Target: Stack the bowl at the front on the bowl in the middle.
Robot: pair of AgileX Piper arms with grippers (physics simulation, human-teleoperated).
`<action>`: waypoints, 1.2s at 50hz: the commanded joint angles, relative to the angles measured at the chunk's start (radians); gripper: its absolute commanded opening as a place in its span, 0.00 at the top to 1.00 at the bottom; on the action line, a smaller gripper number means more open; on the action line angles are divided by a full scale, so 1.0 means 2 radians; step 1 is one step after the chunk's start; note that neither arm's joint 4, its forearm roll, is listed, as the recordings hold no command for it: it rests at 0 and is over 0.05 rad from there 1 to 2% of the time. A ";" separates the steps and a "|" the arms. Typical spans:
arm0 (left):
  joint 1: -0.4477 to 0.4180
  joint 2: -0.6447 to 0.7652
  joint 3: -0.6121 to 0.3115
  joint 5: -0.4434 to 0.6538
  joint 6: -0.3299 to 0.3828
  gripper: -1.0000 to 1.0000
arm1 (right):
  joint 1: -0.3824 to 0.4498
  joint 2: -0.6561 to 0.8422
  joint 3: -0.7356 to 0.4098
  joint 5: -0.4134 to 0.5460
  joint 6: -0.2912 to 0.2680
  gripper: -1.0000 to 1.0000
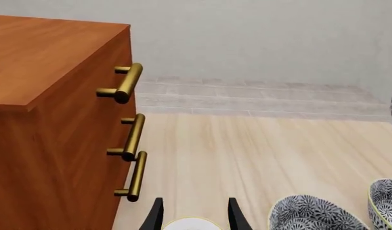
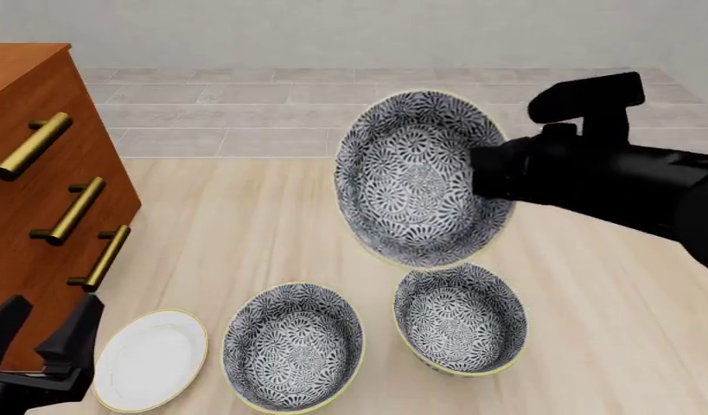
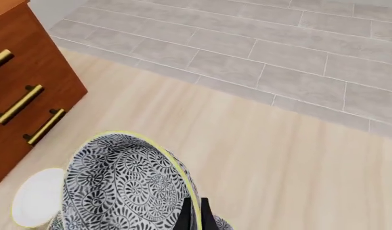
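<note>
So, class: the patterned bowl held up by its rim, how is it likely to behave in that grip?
The lifted bowl looks rigid, so it should keep its shape. The right gripper pinches only its thin rim and it hangs steeply tilted, so it may swing or slip. Its glossy look suggests a slick, perhaps breakable surface.

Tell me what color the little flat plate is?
White, with a thin pale-yellow rim; the plate shows best in the front view.
</note>
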 commanded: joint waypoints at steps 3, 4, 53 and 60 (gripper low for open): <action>-0.003 -0.006 0.000 0.004 0.021 0.00 | -0.027 -0.037 0.049 -0.014 0.006 1.00; -0.008 -0.017 0.000 0.014 0.017 0.00 | -0.027 -0.036 0.051 -0.016 0.007 1.00; 0.004 0.018 0.000 -0.010 -0.008 0.00 | -0.074 -0.008 0.162 -0.098 0.046 1.00; 0.002 0.011 0.000 -0.002 -0.007 0.00 | -0.078 -0.001 0.174 -0.111 0.048 1.00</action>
